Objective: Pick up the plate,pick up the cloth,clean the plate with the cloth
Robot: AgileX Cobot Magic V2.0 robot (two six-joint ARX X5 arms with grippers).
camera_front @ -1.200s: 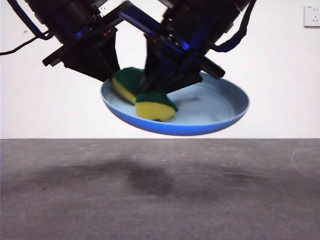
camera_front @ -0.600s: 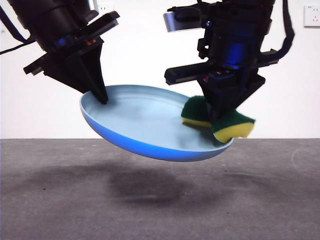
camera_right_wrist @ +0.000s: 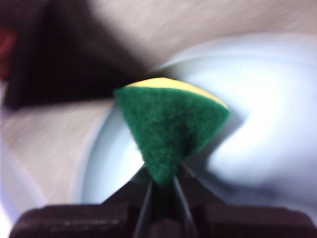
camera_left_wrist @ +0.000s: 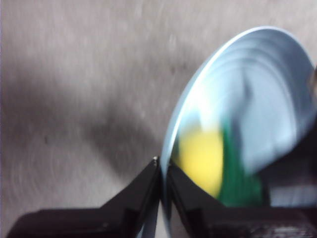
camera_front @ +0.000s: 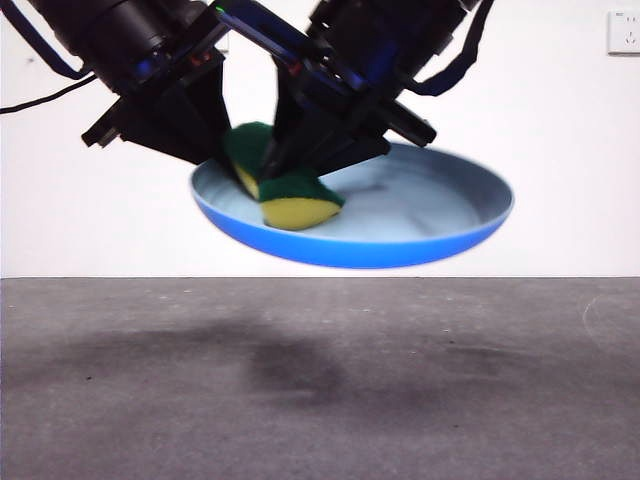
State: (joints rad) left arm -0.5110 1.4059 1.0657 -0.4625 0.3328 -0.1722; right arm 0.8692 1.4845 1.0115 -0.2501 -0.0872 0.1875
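Observation:
The light-blue plate (camera_front: 400,230) hangs tilted in the air above the table. My left gripper (camera_front: 205,150) is shut on its rim at the left end; the left wrist view shows the rim (camera_left_wrist: 171,148) pinched between the black jaws of the left gripper (camera_left_wrist: 162,171). My right gripper (camera_front: 300,165) reaches down from above and is shut on the cloth (camera_front: 292,200), a yellow sponge with a green scouring layer, pressed into the plate's left part. In the right wrist view the folded cloth (camera_right_wrist: 171,129) sticks out from my right gripper (camera_right_wrist: 162,186) over the plate (camera_right_wrist: 267,114).
The grey table (camera_front: 320,390) lies below with the arms' shadow on it. A white wall stands behind, with a socket (camera_front: 623,32) at the upper right.
The right gripper has swept the cloth from the plate's right end back to its left part. The plate has tipped the other way, right edge now raised.

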